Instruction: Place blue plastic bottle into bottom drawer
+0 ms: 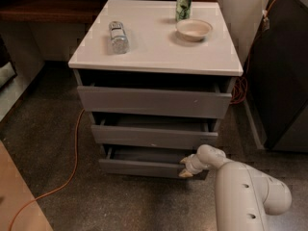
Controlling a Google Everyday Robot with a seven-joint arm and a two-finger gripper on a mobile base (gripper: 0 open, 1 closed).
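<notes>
The blue plastic bottle (118, 36), clear and greyish with a pale label band, stands upright on the left part of the white cabinet top (154, 52). The bottom drawer (144, 166) is pulled out a little, showing a dark gap behind its grey front. My gripper (186, 167) is down at the right end of that drawer's front, at its top edge, on the end of my white arm (240, 191). It is far below the bottle.
A green drink can (183, 5) and a pale bowl (194, 29) stand at the back right of the top. The two upper drawers (154, 101) stand slightly open. An orange cable (72, 167) runs over the floor at left. A dark cabinet (284, 71) stands at right.
</notes>
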